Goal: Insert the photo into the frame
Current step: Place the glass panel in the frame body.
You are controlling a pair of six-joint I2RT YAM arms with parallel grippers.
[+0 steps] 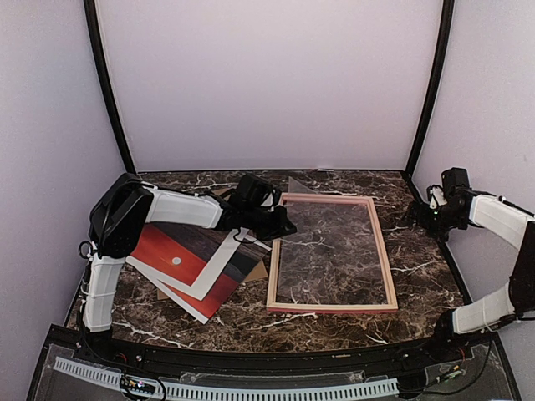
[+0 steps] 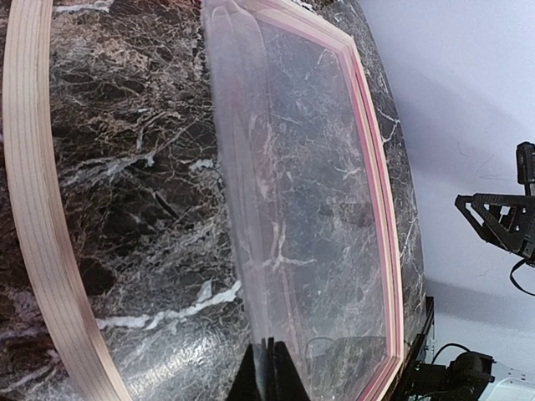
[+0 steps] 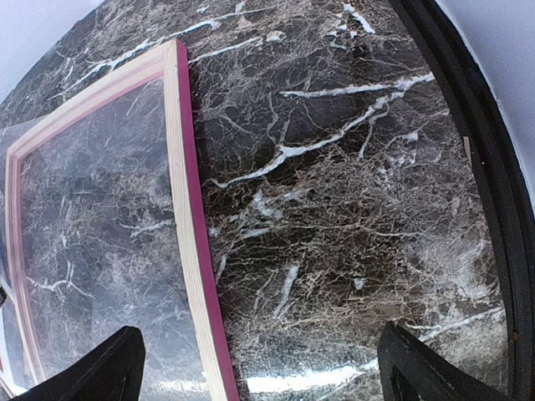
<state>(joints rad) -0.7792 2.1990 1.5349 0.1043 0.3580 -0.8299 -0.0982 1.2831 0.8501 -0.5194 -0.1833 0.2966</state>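
The pink wooden frame [image 1: 386,251] lies flat in the middle of the marble table. My left gripper [image 1: 280,225] is at the frame's left rail, shut on the edge of its clear pane [image 2: 309,209], which stands tilted up from the frame [image 2: 33,209]. In the left wrist view the closed fingertips [image 2: 269,355] pinch that thin edge. The photo [image 1: 180,259], a red sunset print with a white border, lies face up left of the frame, partly under my left arm. My right gripper [image 1: 420,214] hovers open over bare table right of the frame [image 3: 188,209], holding nothing.
A brown cardboard board [image 1: 257,272] pokes out from under the photo. Black enclosure posts stand at the back corners, and a black rim [image 3: 493,167] runs along the table's right side. White walls close in the scene.
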